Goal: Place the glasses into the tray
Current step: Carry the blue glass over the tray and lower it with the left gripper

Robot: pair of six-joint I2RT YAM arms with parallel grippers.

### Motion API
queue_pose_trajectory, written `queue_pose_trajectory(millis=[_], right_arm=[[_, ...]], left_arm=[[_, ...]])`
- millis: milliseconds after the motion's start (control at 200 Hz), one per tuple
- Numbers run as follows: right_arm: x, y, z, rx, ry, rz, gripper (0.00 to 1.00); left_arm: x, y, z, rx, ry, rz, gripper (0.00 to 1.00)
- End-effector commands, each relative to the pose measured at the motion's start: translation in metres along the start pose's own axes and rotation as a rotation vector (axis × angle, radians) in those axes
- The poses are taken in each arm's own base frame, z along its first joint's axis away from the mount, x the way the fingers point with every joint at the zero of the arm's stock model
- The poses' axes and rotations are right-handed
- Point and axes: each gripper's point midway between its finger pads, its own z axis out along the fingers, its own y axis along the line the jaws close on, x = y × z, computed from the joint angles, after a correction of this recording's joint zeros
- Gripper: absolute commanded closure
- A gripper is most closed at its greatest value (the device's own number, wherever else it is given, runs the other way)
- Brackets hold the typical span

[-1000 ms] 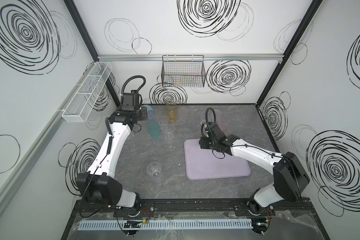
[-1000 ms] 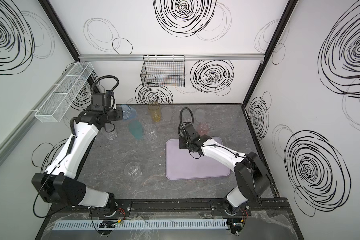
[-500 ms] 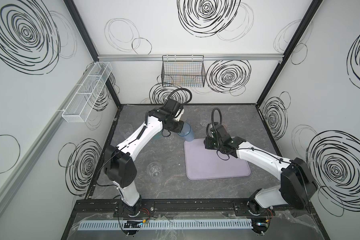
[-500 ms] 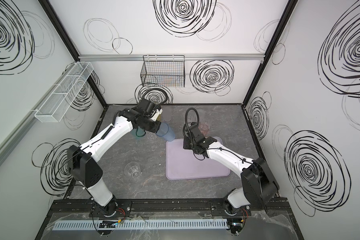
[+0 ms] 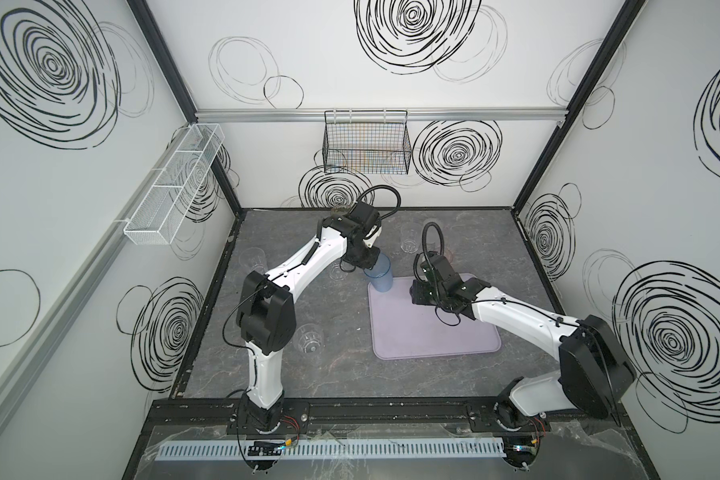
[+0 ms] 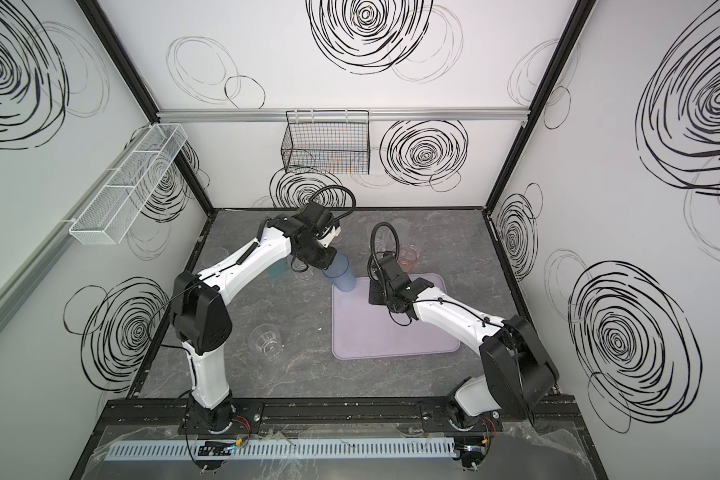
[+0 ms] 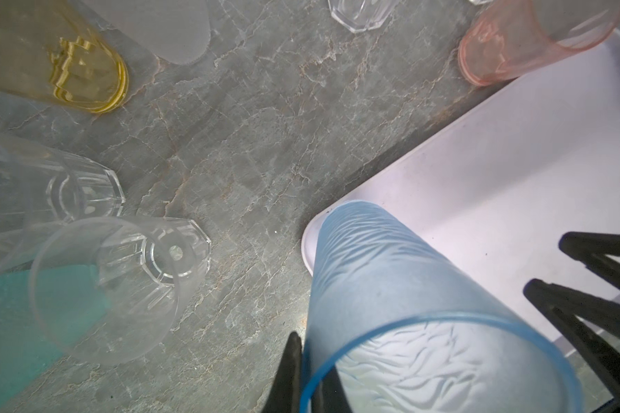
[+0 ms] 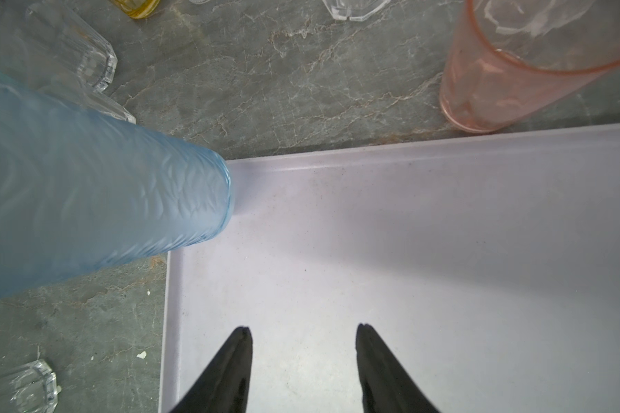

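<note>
Left arm (image 5: 308, 266) has swung in from 9 o'clock; left fingers (image 7: 290, 357) pinch the blue glass (image 5: 378, 277) by its rim, tilted over the tray's (image 5: 433, 332) 10 o'clock corner. Right fingers (image 8: 230, 364) hang parted, empty. Looks light, tall, tippy; textured wall should resist slipping.

Your left gripper (image 7: 306, 357) cut off at the left wrist view's edge, its hold on the blue glass (image 5: 379, 276) hidden beneath the left arm (image 5: 308, 262) in both top views, far amber glass (image 5: 341, 212) mostly behind that arm, teal glass (image 6: 276, 271) a mere sliver, pink glass (image 8: 516, 71) cut off in the right wrist view.
</note>
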Motion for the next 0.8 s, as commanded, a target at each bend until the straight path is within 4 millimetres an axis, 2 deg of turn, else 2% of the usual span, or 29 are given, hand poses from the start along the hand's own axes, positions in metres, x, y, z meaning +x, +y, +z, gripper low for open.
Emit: queue_pose_trajectory(millis=[0, 150, 345, 470, 725, 760, 795], right_arm=[[-0.003, -0.002, 0.005, 0.005, -0.02, 0.0, 0.49], [0.003, -0.001, 0.013, -0.007, -0.004, 0.019, 0.49], [0.012, 0.002, 0.019, -0.014, 0.033, 0.008, 0.49], [0.023, -0.002, 0.025, -0.012, 0.056, 0.028, 0.49], [0.033, 0.021, 0.035, -0.043, 0.093, -0.002, 0.49], [0.033, 0.022, 0.037, -0.042, 0.099, -0.005, 0.49], [0.035, 0.022, 0.04, -0.041, 0.107, -0.008, 0.49]], left_arm=[[-0.001, 0.001, -0.005, -0.036, 0.02, 0.04, 1.0], [0.004, 0.006, -0.002, -0.09, 0.045, 0.053, 1.0], [0.009, 0.002, 0.006, -0.084, 0.065, 0.066, 1.0], [0.016, 0.007, 0.02, -0.101, 0.101, 0.067, 1.0], [0.012, -0.006, 0.024, -0.086, 0.1, 0.081, 1.0], [0.012, -0.006, 0.024, -0.085, 0.099, 0.08, 0.98], [0.012, -0.006, 0.024, -0.085, 0.102, 0.08, 0.9]])
